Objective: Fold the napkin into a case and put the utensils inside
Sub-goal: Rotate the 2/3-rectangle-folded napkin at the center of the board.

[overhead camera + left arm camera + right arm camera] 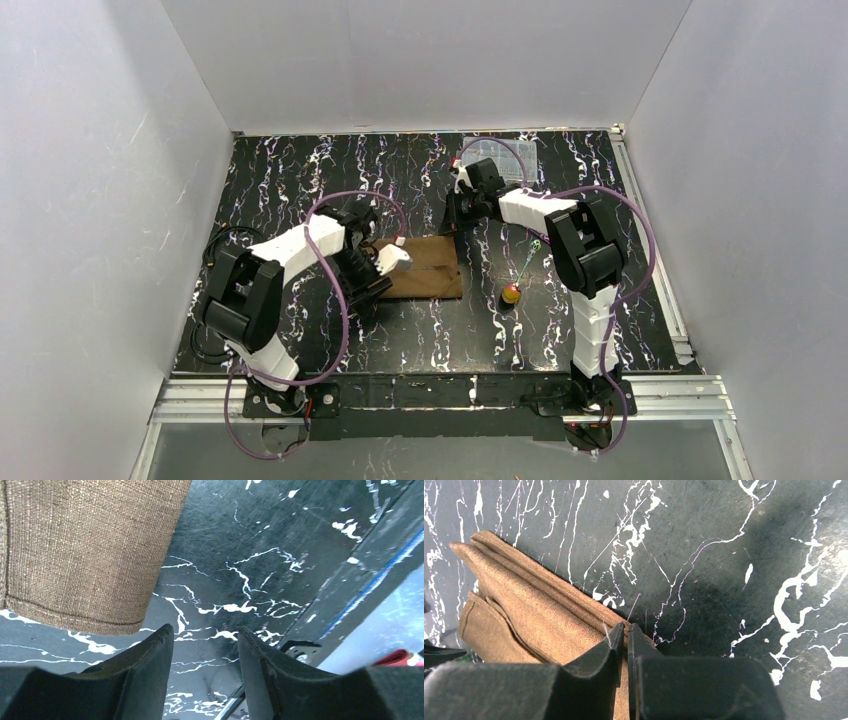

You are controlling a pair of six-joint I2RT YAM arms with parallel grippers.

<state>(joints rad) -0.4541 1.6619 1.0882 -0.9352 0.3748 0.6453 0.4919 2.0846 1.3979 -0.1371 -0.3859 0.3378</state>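
Observation:
The brown napkin lies folded flat in the middle of the dark marbled table. My left gripper hovers over its left end. In the left wrist view this gripper is open with only bare table between its fingers, and the napkin sits up and to the left. My right gripper is at the napkin's far right corner. Its jaws are nearly closed on the napkin's layered edge, with cloth showing in the narrow gap. A utensil with a gold-orange head lies to the right of the napkin.
A clear plastic compartment box stands at the back of the table, behind the right gripper. White walls enclose the table on three sides. The table's metal edge rail runs along its right side.

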